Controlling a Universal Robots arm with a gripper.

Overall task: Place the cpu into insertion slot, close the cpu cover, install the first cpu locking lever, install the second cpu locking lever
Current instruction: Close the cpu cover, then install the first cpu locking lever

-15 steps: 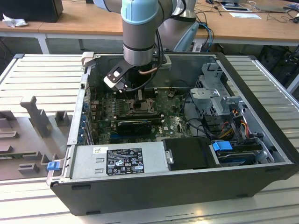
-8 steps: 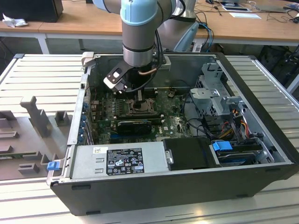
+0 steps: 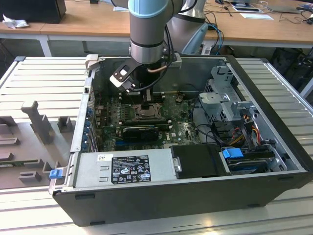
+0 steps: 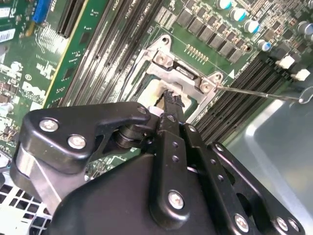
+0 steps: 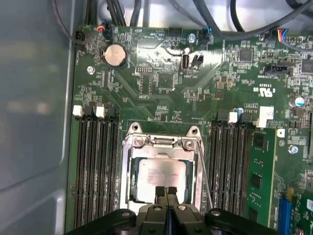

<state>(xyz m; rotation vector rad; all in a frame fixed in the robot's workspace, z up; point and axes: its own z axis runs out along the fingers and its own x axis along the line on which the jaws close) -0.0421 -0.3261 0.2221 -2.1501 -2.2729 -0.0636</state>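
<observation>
While black gripper (image 5: 166,191) hovers, fingers pressed together, over small pale silver-grey square cpu (image 5: 159,174), cpu sits in silver-rimmed dark insertion slot (image 3: 145,111), centre of exterior view, thin silver cpu cover (image 5: 161,149) framing it.

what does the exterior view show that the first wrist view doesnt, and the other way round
The exterior view adds the arm, the whole case, the power supply and the drive cage. The first wrist view adds the coin battery, the cpu lying in the cpu cover's opening and a thin locking lever beside it. Both show the green board, the insertion slot and the end effector over it, fingers together.
</observation>
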